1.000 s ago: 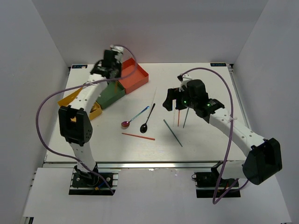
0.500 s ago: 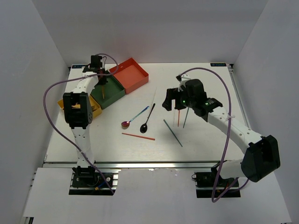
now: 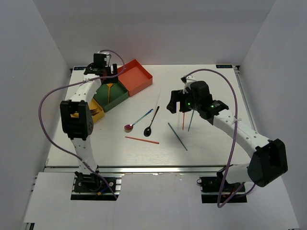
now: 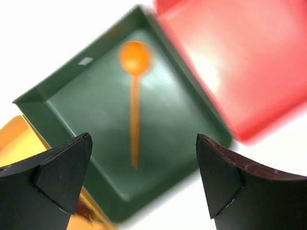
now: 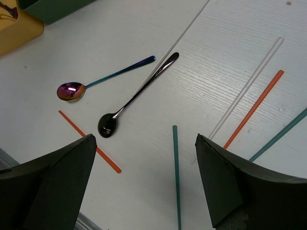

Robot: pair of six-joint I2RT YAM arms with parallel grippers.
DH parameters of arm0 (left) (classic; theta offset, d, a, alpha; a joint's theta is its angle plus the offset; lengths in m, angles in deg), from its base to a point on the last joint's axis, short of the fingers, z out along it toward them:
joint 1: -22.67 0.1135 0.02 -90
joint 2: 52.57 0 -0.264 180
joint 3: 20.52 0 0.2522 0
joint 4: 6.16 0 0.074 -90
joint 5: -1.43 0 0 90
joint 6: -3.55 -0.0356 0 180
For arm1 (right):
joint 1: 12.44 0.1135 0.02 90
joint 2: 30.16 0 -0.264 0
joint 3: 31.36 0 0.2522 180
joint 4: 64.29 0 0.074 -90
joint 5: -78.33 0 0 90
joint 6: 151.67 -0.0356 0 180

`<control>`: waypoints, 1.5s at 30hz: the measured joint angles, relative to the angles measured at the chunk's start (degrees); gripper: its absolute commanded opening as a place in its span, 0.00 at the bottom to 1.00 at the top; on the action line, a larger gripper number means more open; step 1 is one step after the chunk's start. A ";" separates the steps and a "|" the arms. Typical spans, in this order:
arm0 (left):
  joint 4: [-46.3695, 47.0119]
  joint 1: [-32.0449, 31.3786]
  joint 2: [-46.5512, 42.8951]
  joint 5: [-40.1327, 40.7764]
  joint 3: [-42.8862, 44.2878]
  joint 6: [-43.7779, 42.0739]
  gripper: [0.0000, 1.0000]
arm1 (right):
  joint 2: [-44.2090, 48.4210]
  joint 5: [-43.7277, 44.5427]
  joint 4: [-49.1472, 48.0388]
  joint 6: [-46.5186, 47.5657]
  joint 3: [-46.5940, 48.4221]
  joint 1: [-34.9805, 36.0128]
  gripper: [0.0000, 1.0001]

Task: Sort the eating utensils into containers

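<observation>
A gold spoon (image 3: 109, 92) lies loose in the dark green box (image 3: 118, 96), shown blurred in the left wrist view as the gold spoon (image 4: 134, 98). My left gripper (image 3: 106, 73) hovers open above that green box (image 4: 182, 120), its jaws wide apart and empty. The red-orange box (image 3: 136, 76) stands to its right, the yellow box (image 3: 97, 114) to its left. My right gripper (image 3: 176, 106) hangs open over the loose utensils: an iridescent spoon (image 5: 105, 79), a black spoon (image 5: 139, 91), red chopsticks (image 5: 88, 141), teal chopsticks (image 5: 176, 172) and a silver chopstick (image 5: 244, 88).
The left arm's links cover much of the yellow box from above. A thin silver chopstick (image 3: 157, 101) lies between the red-orange box and the right gripper. The table's metal rail (image 3: 144, 167) runs along the near edge.
My left gripper came down over the green box, then opened. The gold spoon that hung from it now lies in the green box. The right arm stayed still.
</observation>
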 measured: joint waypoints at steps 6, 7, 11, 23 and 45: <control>1.55 -14.71 -15.02 -1.84 -11.30 -4.68 0.95 | 0.02 2.58 2.36 -0.11 0.00 -0.37 0.88; 1.46 -17.44 -16.13 -2.51 -12.63 -5.35 0.91 | 0.07 2.80 2.82 -0.26 0.00 -0.52 0.88; -0.55 -24.98 -14.69 -4.90 -14.71 -8.13 0.85 | 0.66 2.75 3.23 -0.44 -0.02 -0.92 0.88; -3.52 -24.92 -2.29 -6.56 -20.70 -10.23 0.71 | 6.08 0.94 3.06 0.26 -2.73 -0.98 0.88; 0.79 -25.11 -5.03 -7.58 -26.91 -8.52 0.00 | 8.94 -1.27 1.22 0.98 -4.48 -0.98 0.88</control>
